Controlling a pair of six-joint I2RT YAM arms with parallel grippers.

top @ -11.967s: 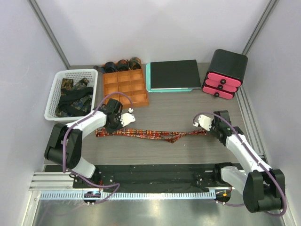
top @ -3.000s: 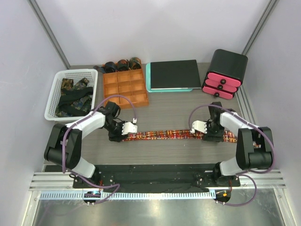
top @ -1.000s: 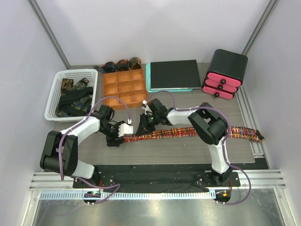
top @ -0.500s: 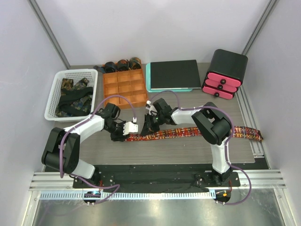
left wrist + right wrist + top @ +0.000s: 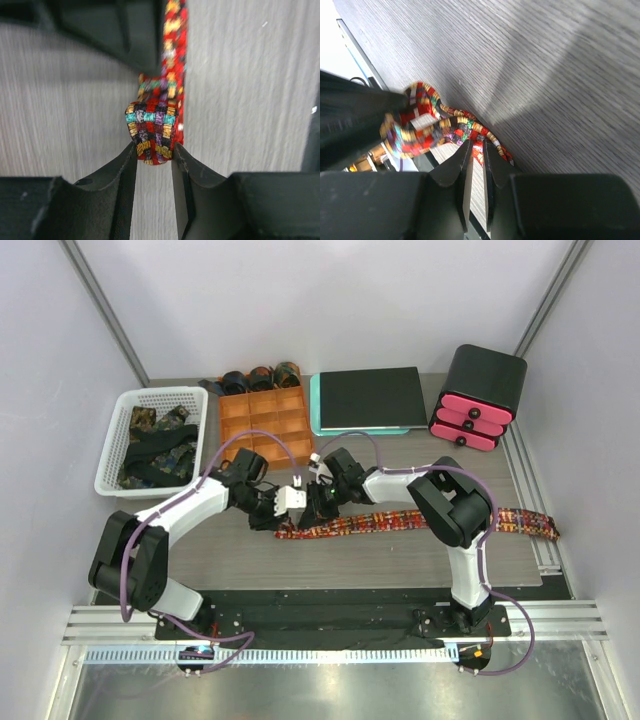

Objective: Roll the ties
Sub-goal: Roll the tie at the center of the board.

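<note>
Grippers of both arms meet just left of centre in the overhead view, over the near-left end of the red-orange check tie [image 5: 400,520]. From there the tie stretches flat across the grey table [image 5: 400,465] toward the right edge of the frame, with its far tip close to the metal rail.

The left gripper [image 5: 290,502] is clenched on the end of that tie. In its wrist view, the two black fingers [image 5: 122,172] press from either side on a small folded wad of the checked cloth [image 5: 150,132], and the rest of the strip runs straight up to the top of the frame.

The right gripper [image 5: 322,502] sits just beside the left one, almost touching it. Its own camera shows the fingers nearly together [image 5: 477,147], with the edge of the strip nipped between the tips. A loose curl of the tie [image 5: 420,127] lies just left of them.

A white basket [image 5: 112,455] at the upper left holds a jumble of dark patterned ties [image 5: 155,445]. Next to it is the orange compartment tray [image 5: 262,425], with three dark rolled ties [image 5: 260,377] along its back row. Further right, a black folder [image 5: 368,397] lies on a teal board [image 5: 316,410], and a black drawer unit [image 5: 485,375] with pink drawers stands at the upper right.
</note>
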